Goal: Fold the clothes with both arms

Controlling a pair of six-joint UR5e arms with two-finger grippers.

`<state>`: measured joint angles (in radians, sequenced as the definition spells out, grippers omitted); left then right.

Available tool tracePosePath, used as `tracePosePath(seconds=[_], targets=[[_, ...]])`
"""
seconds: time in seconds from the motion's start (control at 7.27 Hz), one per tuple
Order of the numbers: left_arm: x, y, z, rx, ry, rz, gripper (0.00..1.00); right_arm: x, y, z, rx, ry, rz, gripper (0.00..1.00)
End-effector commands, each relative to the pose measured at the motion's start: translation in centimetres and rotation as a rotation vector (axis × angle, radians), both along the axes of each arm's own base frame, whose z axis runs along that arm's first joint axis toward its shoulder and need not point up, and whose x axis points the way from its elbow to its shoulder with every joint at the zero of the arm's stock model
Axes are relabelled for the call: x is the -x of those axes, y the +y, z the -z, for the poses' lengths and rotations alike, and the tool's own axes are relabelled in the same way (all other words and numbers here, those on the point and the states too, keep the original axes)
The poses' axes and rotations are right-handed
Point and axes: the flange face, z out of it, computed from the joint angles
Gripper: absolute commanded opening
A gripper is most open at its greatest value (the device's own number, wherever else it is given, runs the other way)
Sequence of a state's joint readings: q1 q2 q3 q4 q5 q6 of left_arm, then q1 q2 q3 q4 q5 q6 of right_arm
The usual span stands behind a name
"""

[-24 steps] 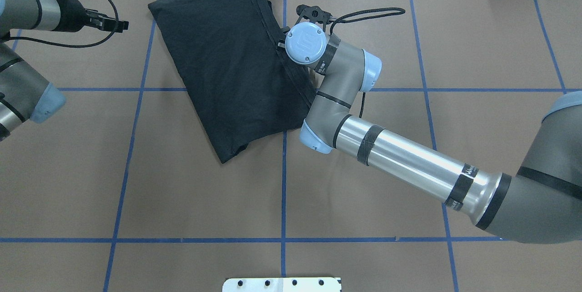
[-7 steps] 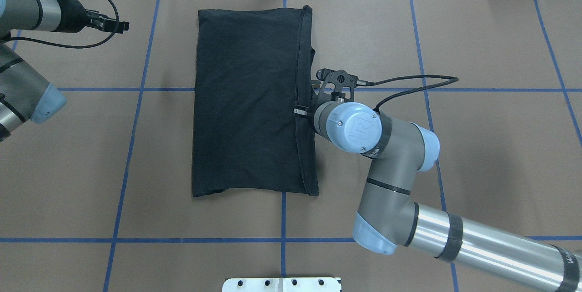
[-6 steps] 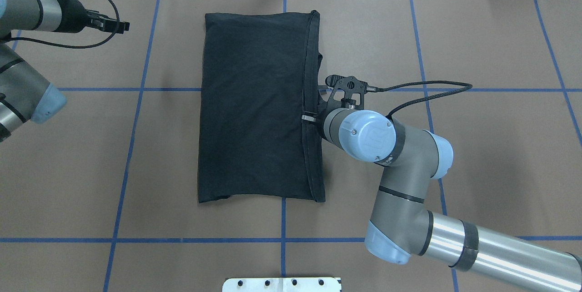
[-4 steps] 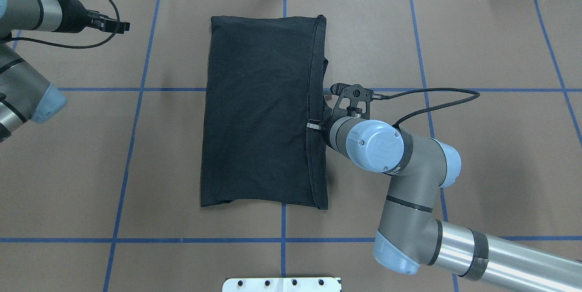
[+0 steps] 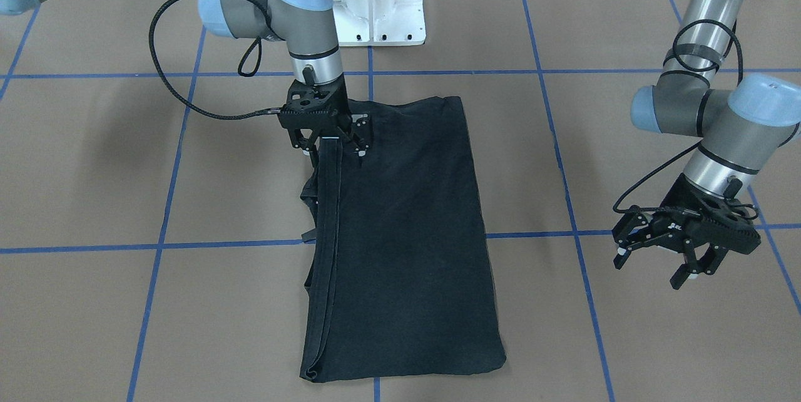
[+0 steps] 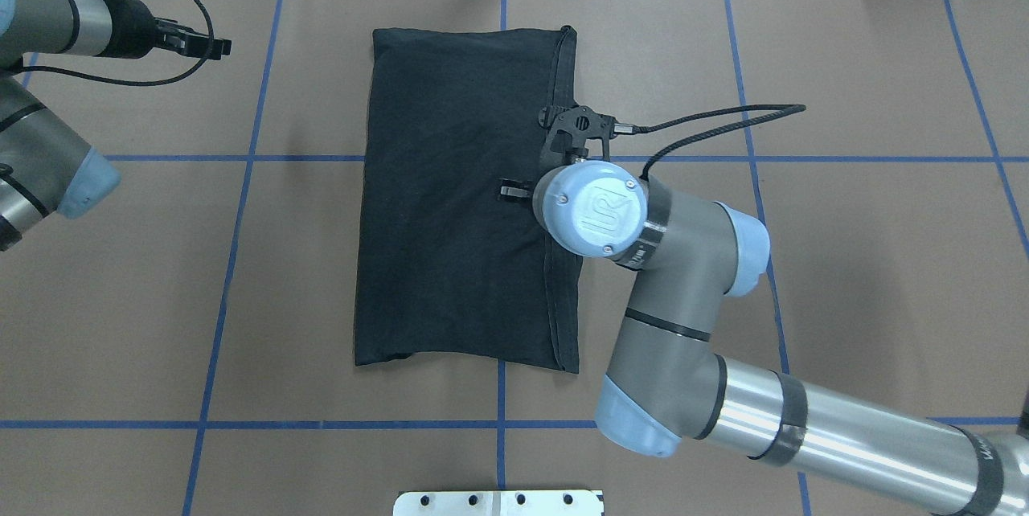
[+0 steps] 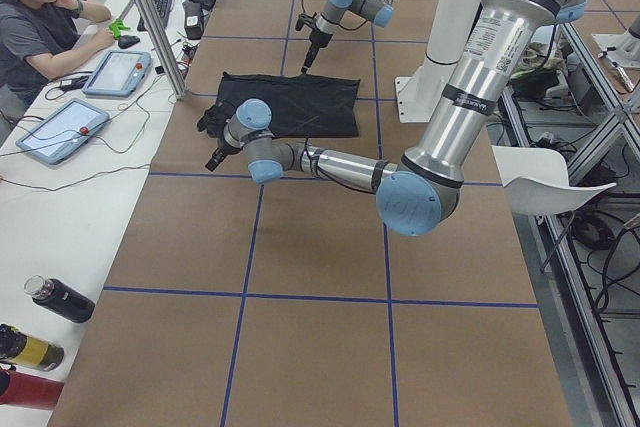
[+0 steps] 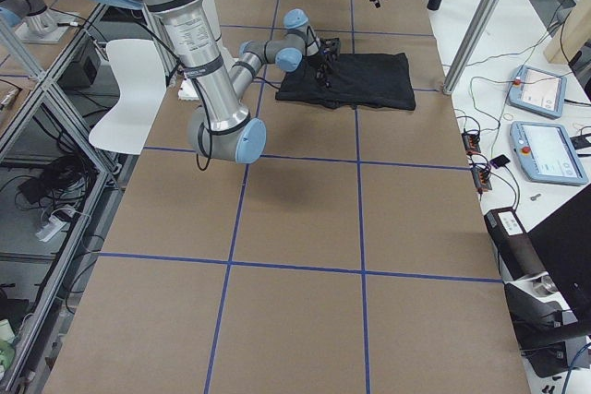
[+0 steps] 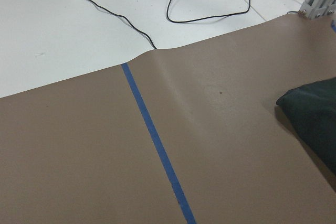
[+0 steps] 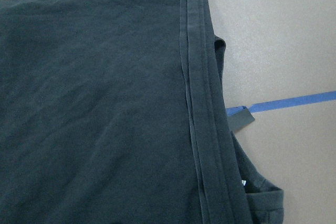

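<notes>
At the robot's edge of the desk, the overhead camera cuts off the white pedestal. The right arm reaches in from that side to the black T-shirt. The shirt lies flat in the middle of the desk, folded into a long rectangle running away from the robot, and only plain black cloth shows. Its stacked hems run down the robot's right side, seen close up by the right wrist camera beside a strip of blue tape.

From overhead the light-blue wrist cap hides part of the right tool, with its black body and a fingertip poking out over the cloth. The front-facing camera shows what that view misses: the right tool points down at a tilt with its fingers spread wide and released, one on each side of the hemmed edge. Whether the tips touch the cloth is hard to make out.

Farther off, well apart from the shirt on the robot's left, the left tool hangs over bare desk with its fingers also spread and grasping nothing. The overhead view shows it only as a small dark shape. The left wrist camera catches just one corner of the shirt at its frame edge, a blue tape line and cables beyond the desk's far edge.

In the exterior left view, a person sits at the side bench.
</notes>
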<state>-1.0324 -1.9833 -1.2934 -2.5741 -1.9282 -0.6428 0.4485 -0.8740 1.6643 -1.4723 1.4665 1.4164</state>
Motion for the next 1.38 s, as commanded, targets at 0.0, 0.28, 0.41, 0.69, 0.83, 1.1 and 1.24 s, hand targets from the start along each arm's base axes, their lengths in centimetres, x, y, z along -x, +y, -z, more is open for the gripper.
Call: tracePosePath(seconds=[0.0, 0.28, 0.41, 0.69, 0.83, 1.1, 1.24], targets=[[0.0, 0.0, 0.1, 0.000, 0.002, 0.001, 1.00, 4.5, -1.4, 0.7, 0.074, 0.175, 0.020, 1.00], [0.0, 0.1, 0.0, -0.001, 0.001, 0.000, 1.00, 5.6, 0.6, -1.1, 0.099, 0.329, 0.104, 1.00], [0.0, 0.1, 0.0, -0.001, 0.001, 0.000, 1.00, 6.2, 1.6, -1.6, 0.113, 0.368, 0.123, 1.00], [0.0, 0.1, 0.0, 0.000, 0.002, -0.001, 1.00, 7.5, 4.0, -1.8, 0.126, 0.415, 0.159, 1.00], [0.0, 0.1, 0.0, 0.000, 0.002, -0.001, 1.00, 8.0, 4.4, -2.1, 0.126, 0.423, 0.166, 1.00], [0.0, 0.1, 0.0, 0.000, 0.002, -0.001, 1.00, 8.9, 4.1, -3.5, 0.136, 0.461, 0.169, 1.00], [0.0, 0.1, 0.0, -0.001, 0.001, -0.001, 1.00, 8.9, 4.0, -3.7, 0.125, 0.473, 0.185, 1.00]])
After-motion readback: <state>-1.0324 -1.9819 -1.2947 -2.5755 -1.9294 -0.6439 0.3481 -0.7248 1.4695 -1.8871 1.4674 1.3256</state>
